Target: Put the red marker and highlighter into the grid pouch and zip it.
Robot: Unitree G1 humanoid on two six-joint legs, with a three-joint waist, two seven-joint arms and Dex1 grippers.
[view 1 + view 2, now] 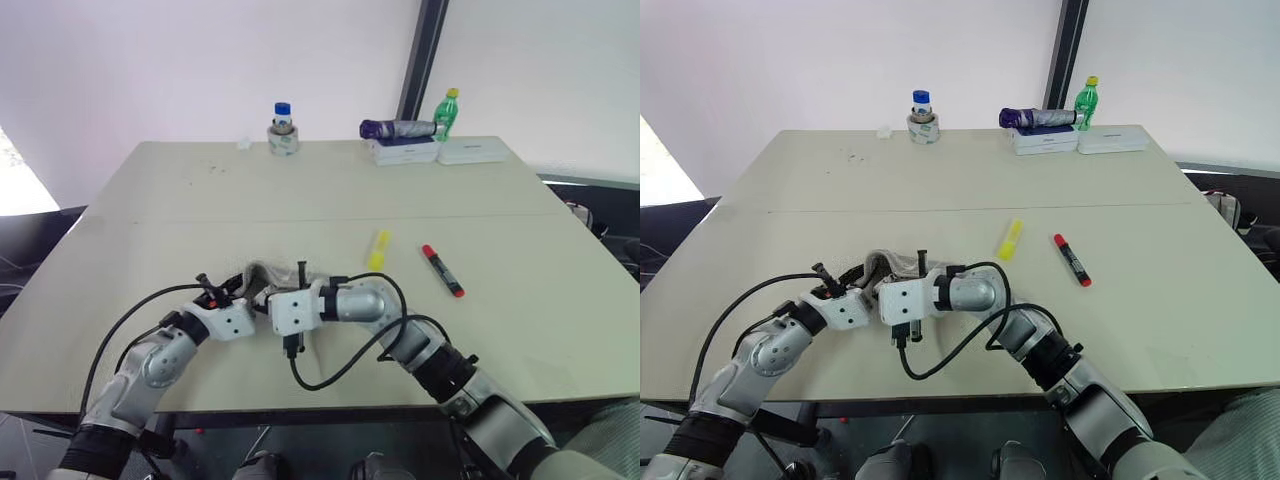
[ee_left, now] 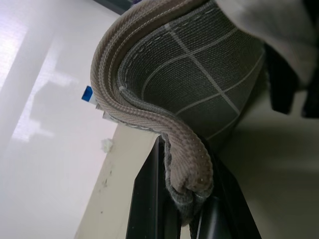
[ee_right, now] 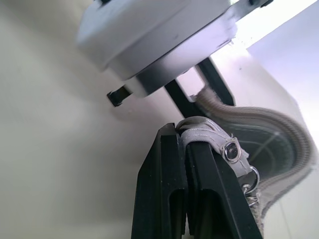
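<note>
Soft grey grid-lined fabric pouch, lower centre: limp, buckles. Left gripper pinches its tan zipper edge; right gripper pinches the pull tab. Best held there.

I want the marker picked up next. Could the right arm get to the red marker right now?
Probably not yet: the right gripper is shut on the grid pouch. The red marker lies unobstructed on the table.
</note>
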